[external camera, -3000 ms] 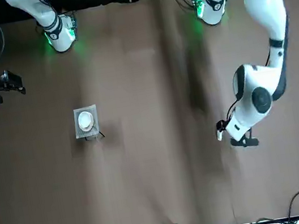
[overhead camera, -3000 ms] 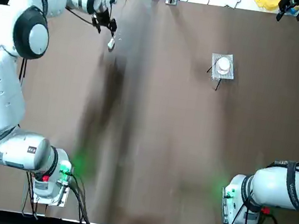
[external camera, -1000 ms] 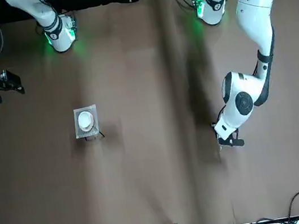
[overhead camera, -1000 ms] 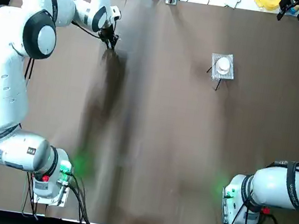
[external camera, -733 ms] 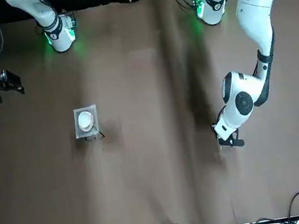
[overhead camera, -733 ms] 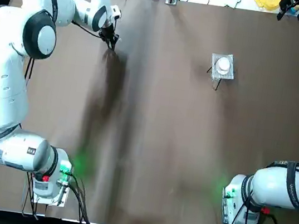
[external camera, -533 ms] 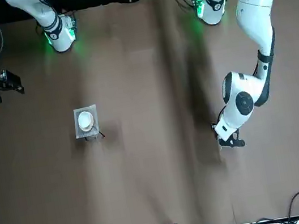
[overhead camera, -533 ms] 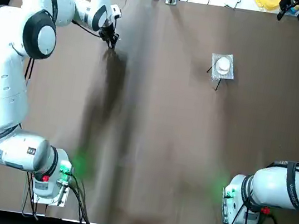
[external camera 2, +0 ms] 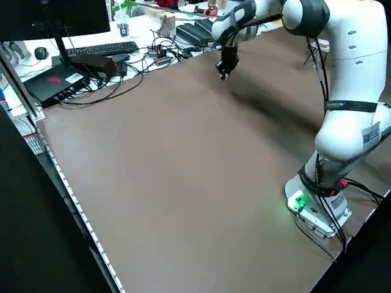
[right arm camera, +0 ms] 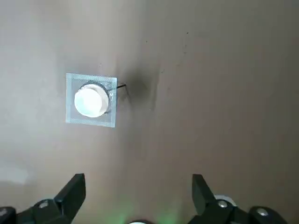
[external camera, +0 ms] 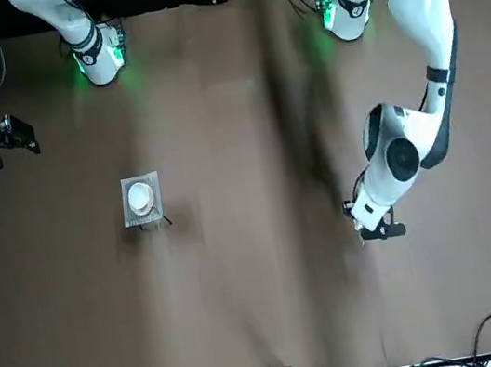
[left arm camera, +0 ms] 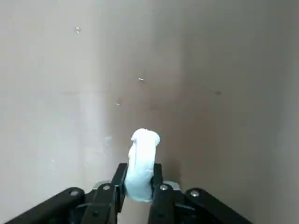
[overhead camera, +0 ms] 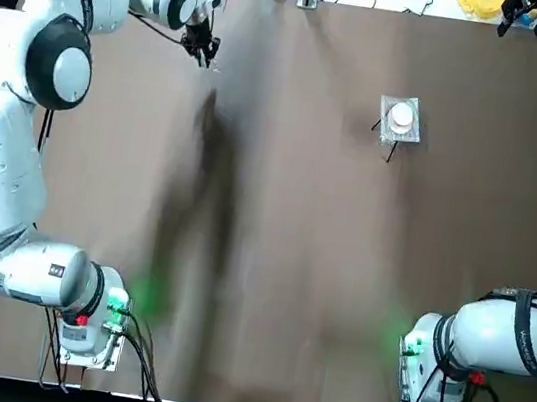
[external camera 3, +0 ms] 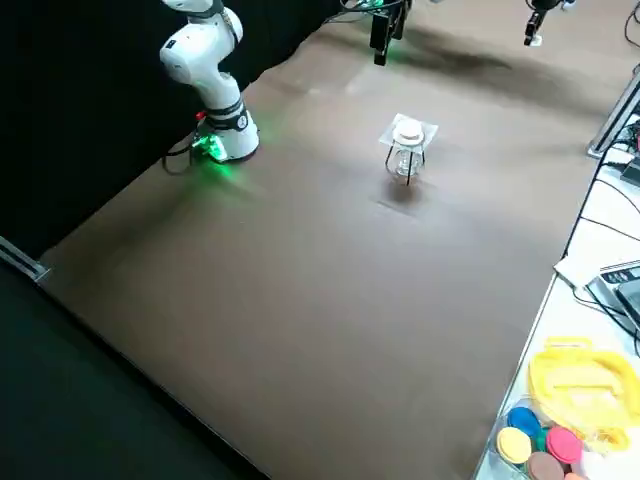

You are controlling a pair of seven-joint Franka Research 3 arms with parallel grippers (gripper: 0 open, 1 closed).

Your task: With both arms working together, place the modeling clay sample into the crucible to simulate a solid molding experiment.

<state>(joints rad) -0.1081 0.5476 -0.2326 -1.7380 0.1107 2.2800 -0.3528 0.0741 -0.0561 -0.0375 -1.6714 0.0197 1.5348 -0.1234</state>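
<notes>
Pinching a pale whitish, elongated modeling clay lump point(left arm camera: 141, 163) between the two black fingers of the left gripper point(left arm camera: 144, 166), hovering near the far edge of the brown covered table point(overhead camera: 292, 245). Hanging with fingers wide apart at the right gripper point(right arm camera: 139, 178), well over to the robot's right of the left one.

Between the two, closer to the right gripper, seeing a small round white ceramic crucible point(right arm camera: 91, 100) sitting on a square grey wire mesh point(right arm camera: 74, 112), lying well apart from the clay. Supporting that mesh from below with thin dark legs point(external camera 3: 409, 170), rising around a small clear glass vessel point(external camera 3: 406, 160).

Beyond the left gripper, past the table edge, crowding a white surface with tangled black cables point(external camera 2: 137, 67), a black keyboard point(external camera 2: 104, 49), a black monitor point(external camera 2: 61, 15) and a flat black box point(external camera 2: 58, 82) carrying a pale label point(external camera 2: 74, 78), showing print too small for reading. Beyond the crucible from the left gripper, keeping a yellow plastic item point(external camera 3: 585, 385) near round multicoloured lids point(external camera 3: 513, 445).
</notes>
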